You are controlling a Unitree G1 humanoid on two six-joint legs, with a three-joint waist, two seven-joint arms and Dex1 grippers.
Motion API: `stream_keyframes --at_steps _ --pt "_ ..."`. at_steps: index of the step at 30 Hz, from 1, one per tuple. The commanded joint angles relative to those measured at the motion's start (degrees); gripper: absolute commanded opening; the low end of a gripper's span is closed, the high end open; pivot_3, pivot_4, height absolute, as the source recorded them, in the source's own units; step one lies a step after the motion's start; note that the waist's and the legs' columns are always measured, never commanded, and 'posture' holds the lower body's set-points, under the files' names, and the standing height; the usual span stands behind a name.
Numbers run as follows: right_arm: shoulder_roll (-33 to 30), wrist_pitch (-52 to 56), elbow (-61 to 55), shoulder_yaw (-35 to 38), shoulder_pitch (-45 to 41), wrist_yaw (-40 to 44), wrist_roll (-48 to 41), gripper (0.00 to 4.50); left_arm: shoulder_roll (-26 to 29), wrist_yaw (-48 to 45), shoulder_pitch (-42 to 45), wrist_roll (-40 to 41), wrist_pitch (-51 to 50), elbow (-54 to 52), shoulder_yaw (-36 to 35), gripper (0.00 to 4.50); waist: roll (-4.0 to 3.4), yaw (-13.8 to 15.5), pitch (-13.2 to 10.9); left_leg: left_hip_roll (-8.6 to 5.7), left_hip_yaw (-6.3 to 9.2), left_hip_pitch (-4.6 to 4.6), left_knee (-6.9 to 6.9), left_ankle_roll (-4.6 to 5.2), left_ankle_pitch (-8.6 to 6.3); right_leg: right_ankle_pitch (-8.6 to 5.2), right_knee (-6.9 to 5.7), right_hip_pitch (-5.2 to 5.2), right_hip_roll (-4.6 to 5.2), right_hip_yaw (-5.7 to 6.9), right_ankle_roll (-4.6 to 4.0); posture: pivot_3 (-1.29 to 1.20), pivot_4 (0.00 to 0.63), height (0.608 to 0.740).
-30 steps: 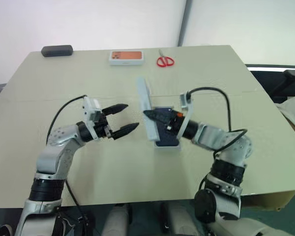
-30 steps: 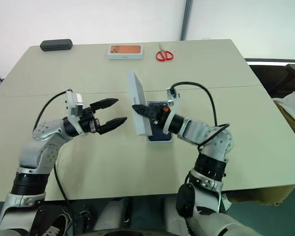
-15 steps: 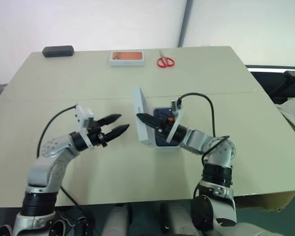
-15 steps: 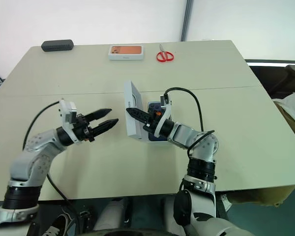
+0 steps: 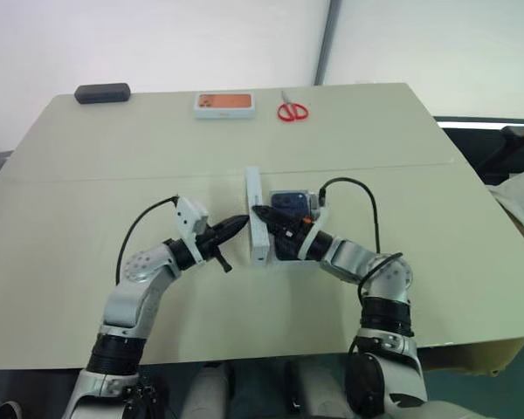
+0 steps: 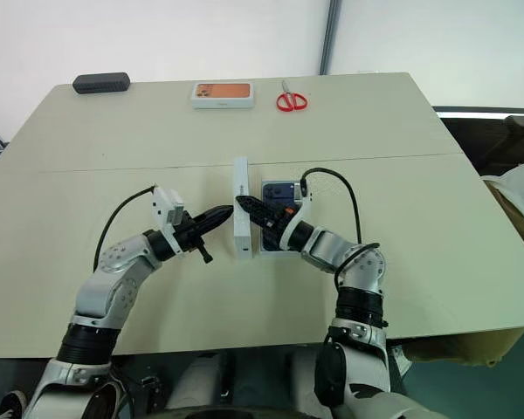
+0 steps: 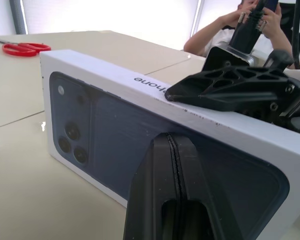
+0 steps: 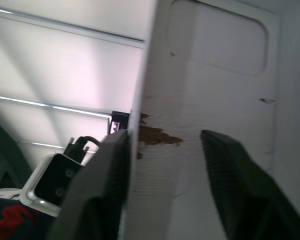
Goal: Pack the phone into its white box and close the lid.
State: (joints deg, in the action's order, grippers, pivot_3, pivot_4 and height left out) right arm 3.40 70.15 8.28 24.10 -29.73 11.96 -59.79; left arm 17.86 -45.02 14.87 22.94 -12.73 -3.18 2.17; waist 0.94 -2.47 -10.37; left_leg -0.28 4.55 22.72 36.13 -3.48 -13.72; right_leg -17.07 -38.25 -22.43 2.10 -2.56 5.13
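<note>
The lid [image 5: 256, 196] stands on its long edge on the table, right against the left side of the white box [image 5: 285, 260]. Its blue phone picture [image 7: 90, 125] faces my left gripper [image 5: 238, 224], which is shut, its tips against that face. My right gripper [image 5: 260, 212] reaches over the box from the right. It is open, and its fingers [image 8: 105, 190] straddle the lid's upper edge, one on the pale inner side [image 8: 215, 75] and one outside. The dark blue phone [image 5: 288, 201] lies in the box, partly hidden under my right hand.
At the table's far edge lie a black oblong case [image 5: 101, 92], a white box with an orange top [image 5: 224, 103] and red scissors [image 5: 293, 110]. A person [image 7: 230, 25] sits beyond the table's right side.
Both hands came down and the lid went from tilted in the air to standing on the table beside the box. My left gripper shut and moved right against it. My right gripper's fingers opened.
</note>
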Motion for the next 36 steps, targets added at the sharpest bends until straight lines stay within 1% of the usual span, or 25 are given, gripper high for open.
stream_keyframes --at_steps 1,3,5,7,9,11,13,16,17,19,21,22,24,25,26,29,31,36 --pt "-3.16 -2.13 -1.79 -0.79 -0.32 0.67 1.0 4.49 -0.91 -0.58 1.64 -0.82 2.05 -0.15 1.4 0.0 0.0 -0.02 0.0 0.0 -0.01 0.0 0.01 0.0 0.0 0.0 0.0 0.0 0.0 -0.02 -0.01 0.0 0.15 0.74" --pt "-6.01 -3.56 -3.9 -2.26 -0.23 2.32 2.32 4.49 -1.5 -0.43 2.46 -1.04 2.41 0.75 1.72 0.0 0.0 0.07 0.0 -0.01 -0.02 -0.05 0.03 0.0 0.0 0.01 0.01 0.06 -0.03 -0.04 -0.01 0.0 0.15 0.74" --pt "-12.41 -5.06 -8.34 -7.02 0.6 8.32 4.96 4.49 -2.42 -0.53 3.38 -1.14 2.73 1.75 2.15 0.0 -0.03 0.1 -0.02 -0.03 -0.04 -0.03 0.04 0.0 0.0 0.01 0.07 0.07 -0.06 -0.04 -0.01 0.0 0.15 0.74" --pt "-20.29 -4.37 -10.47 -8.21 0.1 14.38 4.87 4.49 -3.83 -0.53 4.68 -1.96 3.47 3.48 3.05 0.0 -0.06 0.1 -0.04 -0.03 -0.09 0.01 0.02 0.0 0.0 0.01 0.1 0.02 -0.07 -0.08 -0.01 0.0 0.15 0.74" --pt "-25.46 -5.19 -10.88 -9.15 -0.19 18.07 5.71 4.49 -4.74 -0.67 5.44 -2.44 4.12 4.63 3.6 0.0 -0.05 0.1 -0.05 -0.03 -0.09 0.08 0.02 0.0 0.0 0.01 0.15 -0.01 -0.09 -0.08 0.0 0.0 0.15 0.74" --pt "-30.54 -9.5 -10.98 -11.5 -0.04 21.68 9.9 4.49 -5.72 -0.7 5.97 -2.82 4.68 5.58 4.15 0.0 -0.04 -0.06 -0.05 -0.02 -0.08 0.08 -0.01 0.01 -0.01 0.01 0.18 -0.02 -0.13 -0.08 0.0 0.0 0.15 0.74" --pt "-33.39 -13.48 -10.94 -13.63 0.21 23.92 13.6 4.49 -6.15 -0.75 6.12 -3.07 5.12 6.02 4.31 0.0 -0.03 -0.16 -0.05 0.03 -0.11 0.07 -0.03 0.03 -0.02 0.01 0.18 -0.06 -0.23 -0.12 0.0 0.0 0.15 0.74" --pt "-33.46 -18.68 -9.61 -14.12 0.07 23.91 17.19 4.49 -6.16 -0.84 5.9 -2.77 4.91 5.78 4.02 0.0 -0.04 -0.1 -0.06 0.15 -0.09 0.05 -0.08 0.04 -0.02 0.03 0.16 -0.12 -0.4 -0.16 -0.05 0.0 0.15 0.74" --pt "-33.19 -19.56 -9.71 -14.75 0.49 23.97 18.1 4.25 -5.81 -0.91 5.62 -2.81 4.67 5.48 3.99 0.0 -0.04 -0.03 -0.06 0.17 -0.07 0.05 -0.08 0.04 -0.02 0.04 0.15 -0.13 -0.43 -0.16 -0.06 0.0 0.15 0.74" --pt "-33.87 -25.36 -10.76 -19.18 2.41 24.63 24.08 3.66 -4.77 -1.12 4.98 -2.71 4.16 4.63 3.56 0.0 -0.03 0.02 -0.06 0.17 -0.07 0.05 -0.06 0.04 -0.02 0.05 0.14 -0.11 -0.42 -0.15 -0.08 0.0 0.15 0.74" --pt "-33.76 -29.87 -10.93 -21.73 3.43 24.65 28.2 2.75 -3.7 -1.01 4.64 -2.55 3.71 4.08 2.87 0.0 -0.03 0.04 -0.06 0.16 -0.09 0.05 -0.02 0.03 -0.02 0.05 0.17 -0.08 -0.39 -0.16 -0.08 0.0 0.15 0.74" --pt "-33.17 -31.76 -10.57 -22.31 3.62 24.17 29.76 2.13 -2.89 -0.67 4.59 -2.47 3.16 4.06 2.22 0.0 -0.03 0.04 -0.07 0.15 -0.1 0.07 -0.02 0.03 -0.02 0.05 0.18 -0.08 -0.36 -0.16 -0.08 0.0 0.15 0.74" --pt "-32.51 -35.51 -10.04 -23.75 3.97 23.54 33.0 1.15 -1.49 0.71 4.68 -3.23 2.97 4.72 1.06 0.0 -0.03 0.0 -0.09 0.14 -0.11 0.08 -0.01 0.03 -0.02 0.05 0.17 -0.12 -0.34 -0.21 -0.08 0.0 0.15 0.74" --pt "-32.55 -37.34 -9.68 -24.62 4.04 23.28 34.94 0.52 -1.05 1.91 4.9 -4.11 3.39 5.39 0.67 0.0 -0.03 0.03 -0.09 0.14 -0.09 0.08 -0.01 0.03 -0.02 0.05 0.17 -0.13 -0.34 -0.22 -0.08 0.0 0.15 0.74" --pt "-33.27 -39.65 -9.39 -26.41 4.1 23.45 37.88 0.05 -0.85 3.15 5.28 -4.96 4.0 6.31 0.3 0.0 -0.03 0.09 -0.09 0.14 -0.08 0.07 -0.01 0.03 -0.02 0.05 0.16 -0.12 -0.34 -0.22 -0.08 0.0 0.15 0.74" --pt "-34.13 -43.67 -8.58 -29.58 3.94 23.75 43.36 0.05 -0.62 5.45 6.47 -7.56 4.51 9.24 0.61 0.0 -0.02 0.28 -0.1 0.14 -0.08 0.05 0.0 0.03 -0.02 0.06 0.16 -0.1 -0.34 -0.2 -0.08 0.0 0.15 0.74" --pt "-33.6 -44.88 -7.44 -29.74 3.0 23.24 44.98 0.05 -0.59 6.97 7.38 -11.36 4.93 12.36 2.82 0.0 -0.02 0.39 -0.1 0.13 -0.08 0.05 0.01 0.03 -0.02 0.06 0.17 -0.07 -0.34 -0.17 -0.08 0.0 0.15 0.74" --pt "-33.69 -47.72 -4.34 -29.15 1.71 22.94 47.97 0.05 -2.7 7.48 9.05 -14.37 3.14 16.28 6.24 0.0 -0.01 0.52 -0.1 0.12 -0.07 0.07 0.0 0.02 -0.02 0.06 0.18 -0.1 -0.32 -0.18 -0.08 0.0 0.15 0.74"
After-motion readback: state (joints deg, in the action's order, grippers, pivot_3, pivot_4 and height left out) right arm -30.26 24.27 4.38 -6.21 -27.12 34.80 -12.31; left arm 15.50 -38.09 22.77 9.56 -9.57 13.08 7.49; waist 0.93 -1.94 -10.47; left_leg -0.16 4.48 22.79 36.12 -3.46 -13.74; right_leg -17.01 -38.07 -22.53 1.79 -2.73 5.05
